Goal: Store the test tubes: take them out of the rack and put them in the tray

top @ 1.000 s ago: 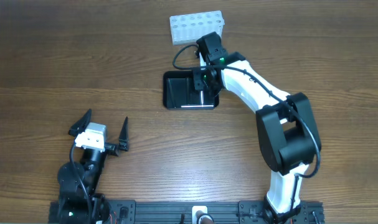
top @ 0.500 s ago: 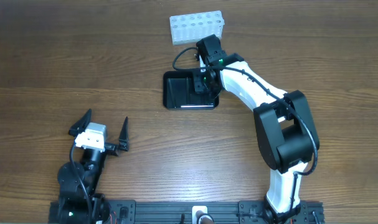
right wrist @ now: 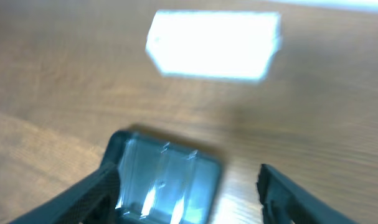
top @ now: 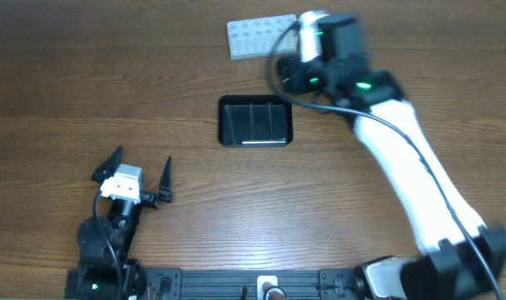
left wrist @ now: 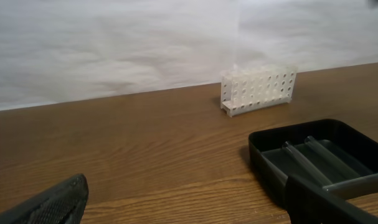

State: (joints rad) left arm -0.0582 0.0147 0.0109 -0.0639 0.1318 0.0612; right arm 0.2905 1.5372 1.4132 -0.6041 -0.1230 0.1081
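Observation:
The white test tube rack (top: 265, 37) stands at the far side of the table and looks blurred in the right wrist view (right wrist: 213, 45). In front of it lies the black tray (top: 227, 133) with clear tubes (left wrist: 307, 163) lying flat in it. My right gripper (top: 296, 73) hangs high above the table between rack and tray. It is open with nothing between its fingers (right wrist: 92, 196), and the tray (right wrist: 164, 183) is below it. My left gripper (top: 142, 158) stands open and empty near the left front, well away from the tray (left wrist: 263, 146) and the rack (left wrist: 258, 90).
Bare wooden tabletop (top: 86, 75) surrounds the rack and tray. The arm bases stand along the front edge. A pale wall (left wrist: 114, 43) lies behind the table's far edge.
My right gripper has risen out of the tray and swung up and to the right, near the rack. The tray now shows uncovered. The left arm has not moved.

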